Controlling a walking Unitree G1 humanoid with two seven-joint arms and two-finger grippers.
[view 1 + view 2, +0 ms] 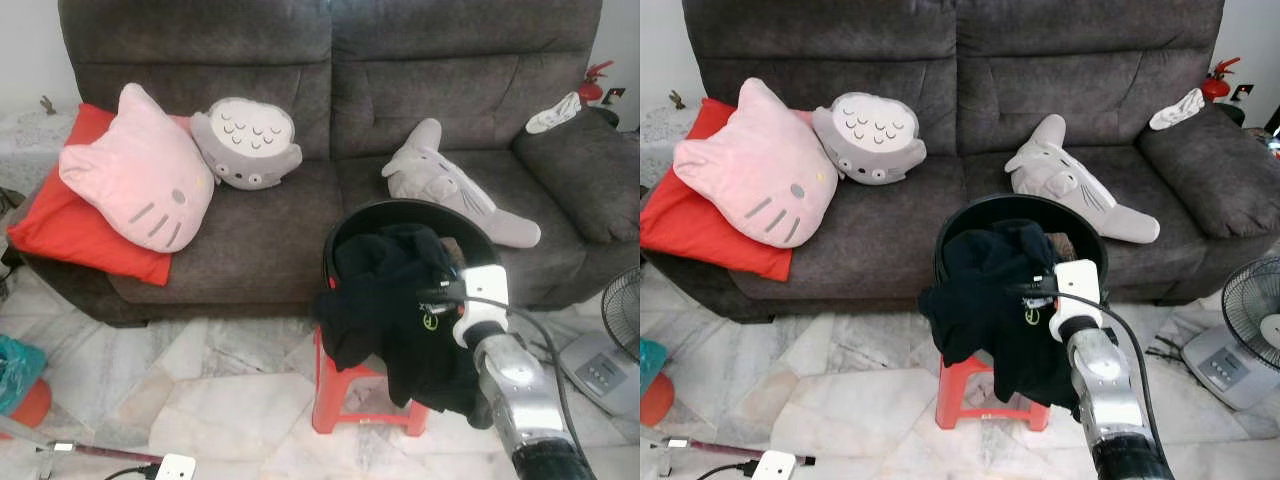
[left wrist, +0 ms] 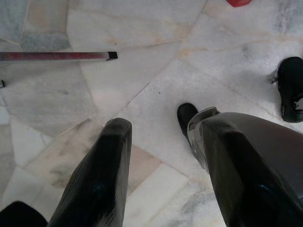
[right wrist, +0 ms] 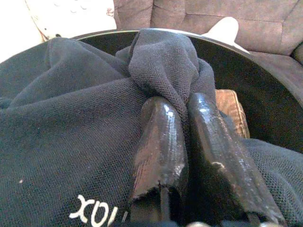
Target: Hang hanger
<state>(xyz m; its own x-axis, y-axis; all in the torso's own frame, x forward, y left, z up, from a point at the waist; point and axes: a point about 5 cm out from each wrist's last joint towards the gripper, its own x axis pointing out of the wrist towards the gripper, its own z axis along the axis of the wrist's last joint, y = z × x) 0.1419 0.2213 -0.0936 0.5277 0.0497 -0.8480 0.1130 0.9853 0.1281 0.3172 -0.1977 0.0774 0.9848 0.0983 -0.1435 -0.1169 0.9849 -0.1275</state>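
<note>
A black shirt (image 1: 395, 310) with a small yellow-green logo lies heaped in a round black basket (image 1: 400, 207) and spills over its front. The basket stands on a red plastic stool (image 1: 345, 395) in front of the sofa. My right gripper (image 3: 182, 101) is shut on a bunched fold of the shirt near the top of the heap, above the basket's front rim; its white wrist (image 1: 482, 290) is just to the right of the shirt. My left gripper (image 2: 161, 124) hangs low over the marble floor, open, with nothing between its fingers.
A dark grey sofa (image 1: 250, 240) behind the basket carries a pink cat cushion (image 1: 140, 185), a red cushion (image 1: 70, 235) and two grey plush toys (image 1: 248, 143). A floor fan (image 1: 1250, 335) stands at the right. A rod (image 2: 57, 56) lies on the floor at the left.
</note>
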